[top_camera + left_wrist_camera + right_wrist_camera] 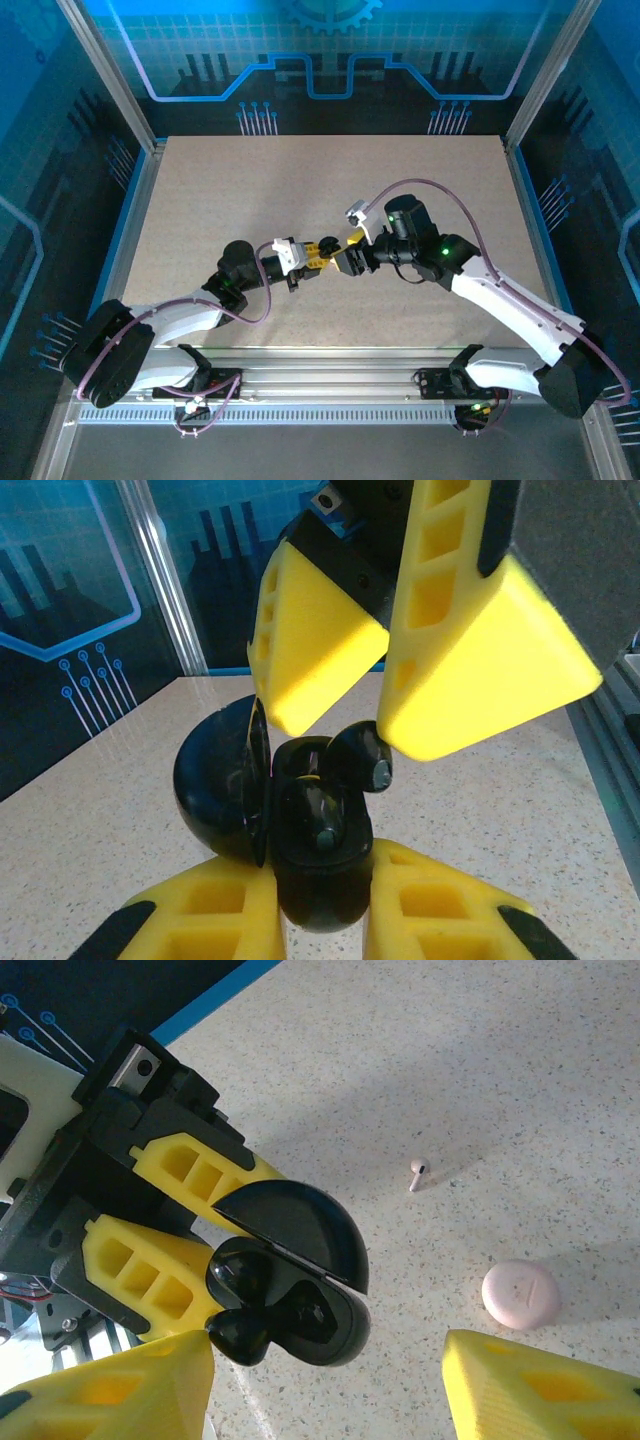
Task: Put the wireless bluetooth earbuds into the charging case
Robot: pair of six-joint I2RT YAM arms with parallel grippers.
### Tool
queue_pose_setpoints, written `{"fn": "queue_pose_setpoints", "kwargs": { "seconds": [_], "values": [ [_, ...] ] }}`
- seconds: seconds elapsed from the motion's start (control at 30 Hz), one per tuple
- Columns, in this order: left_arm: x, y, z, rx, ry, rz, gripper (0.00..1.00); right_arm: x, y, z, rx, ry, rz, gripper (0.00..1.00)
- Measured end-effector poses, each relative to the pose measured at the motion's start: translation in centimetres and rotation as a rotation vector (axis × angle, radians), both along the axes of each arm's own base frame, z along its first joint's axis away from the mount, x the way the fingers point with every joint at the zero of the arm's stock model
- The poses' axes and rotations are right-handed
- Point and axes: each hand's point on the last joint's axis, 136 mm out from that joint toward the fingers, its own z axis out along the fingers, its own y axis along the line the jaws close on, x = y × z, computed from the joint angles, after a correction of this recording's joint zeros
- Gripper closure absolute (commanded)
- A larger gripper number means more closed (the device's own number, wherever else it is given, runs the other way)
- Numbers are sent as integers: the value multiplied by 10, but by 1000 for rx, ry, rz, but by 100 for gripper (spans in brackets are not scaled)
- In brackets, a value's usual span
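Top external: two white arms angle inward over speckled beige tabletop [250, 190]; left gripper [318, 256] and right gripper [347, 245] meet tip to tip mid-table. Left wrist: left's yellow wedge fingers pinch glossy black clamshell charging case [318, 880], lid open; glossy black rounded earbud [360, 758] sits at its rim, touching one spread right finger. Right wrist: matte pale pink round case [520, 1294] and tiny pale pink stemmed earbud [418, 1172] lie apart on the table.

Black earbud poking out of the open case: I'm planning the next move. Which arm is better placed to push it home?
Right, probably. The left gripper is shut on the black case, steadying it, while the right gripper stands open at the black earbud protruding from its socket.
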Motion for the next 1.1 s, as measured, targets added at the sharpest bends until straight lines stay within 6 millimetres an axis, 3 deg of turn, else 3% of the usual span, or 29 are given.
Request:
{"fn": "queue_pose_setpoints", "kwargs": {
  "seconds": [0.6, 1.1],
  "values": [
    [0, 0, 0, 0, -1, 0, 81, -5, 0, 27, 46, -41, 15, 37],
    [1, -1, 2, -2, -3, 0, 80, 0, 3, 2, -30, 43, 13, 38]
  ]
}}
